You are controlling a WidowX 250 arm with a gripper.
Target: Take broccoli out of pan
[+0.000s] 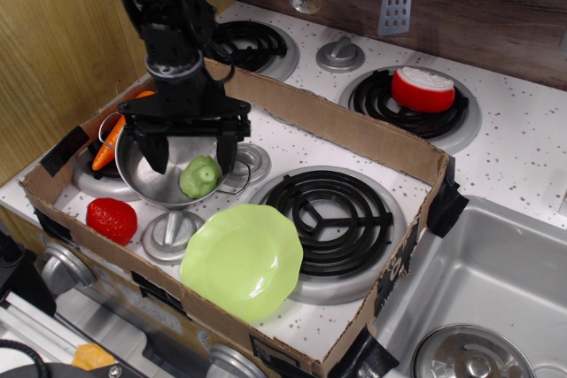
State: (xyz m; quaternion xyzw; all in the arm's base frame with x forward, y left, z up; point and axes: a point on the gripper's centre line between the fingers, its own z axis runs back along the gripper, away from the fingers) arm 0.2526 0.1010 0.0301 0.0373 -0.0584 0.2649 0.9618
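Observation:
The pale-green lumpy broccoli lies inside the shiny steel pan, against its right wall. The pan stands on the front-left burner inside a cardboard box. My black gripper hangs open over the pan, its two fingers pointing down. One finger is over the pan's left half, the other is at the pan's right rim. The broccoli sits just below and between the fingers, untouched.
A lime-green scalloped plate lies in front of the pan. A red strawberry is at the front left, an orange carrot at the pan's left. Cardboard walls ring the front burners. A red and white item sits on the back burner. A sink is at the right.

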